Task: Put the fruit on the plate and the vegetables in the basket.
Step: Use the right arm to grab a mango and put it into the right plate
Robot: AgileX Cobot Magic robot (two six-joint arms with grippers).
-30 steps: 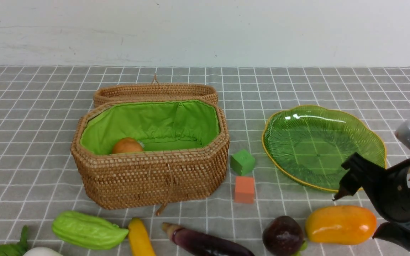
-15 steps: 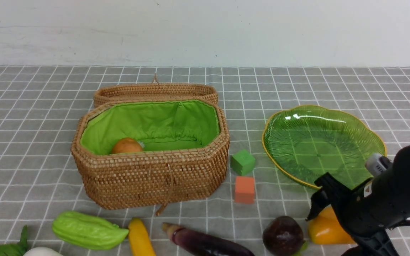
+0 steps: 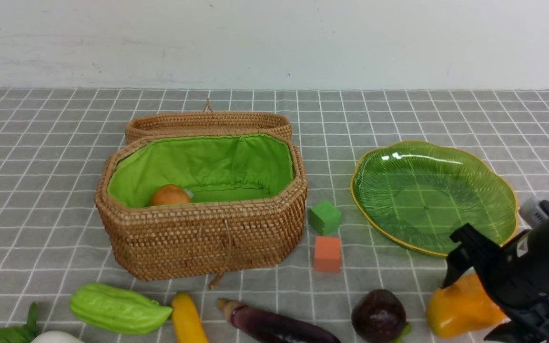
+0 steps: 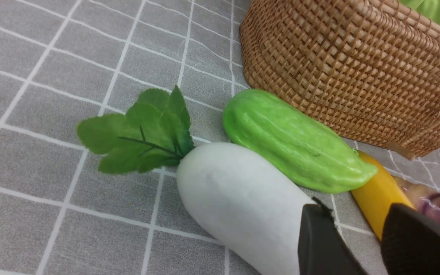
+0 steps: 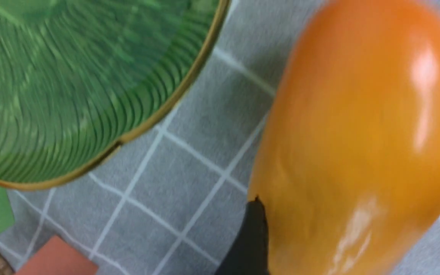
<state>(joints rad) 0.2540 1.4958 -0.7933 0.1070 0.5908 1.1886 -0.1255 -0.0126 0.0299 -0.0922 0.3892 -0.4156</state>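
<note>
The right tool (image 3: 473,307) has come down from the edge of the plate (image 3: 422,190) to straddle the mango (image 3: 451,317), jaws spread wide, not yet clenched. A first fruit pick looks close. The mango is plump and glossy orange, and lies on the grey checked table (image 3: 41,143) just before the ribbed green glass plate.

the basket (image 3: 198,238) stood left of centre, its lid (image 3: 208,124) just behind it and a round vegetable (image 3: 169,195) inside at its left end. the plate (image 3: 427,190) lay well to the right. between them sat the far cube (image 3: 324,217) and the near cube (image 3: 327,254). along the near edge, left to right, lay the radish (image 3: 55,337), gourd (image 3: 117,308), banana (image 3: 188,319), eggplant (image 3: 274,326), mangosteen (image 3: 378,316) and mango (image 3: 460,309), the last just before the plate.
</note>
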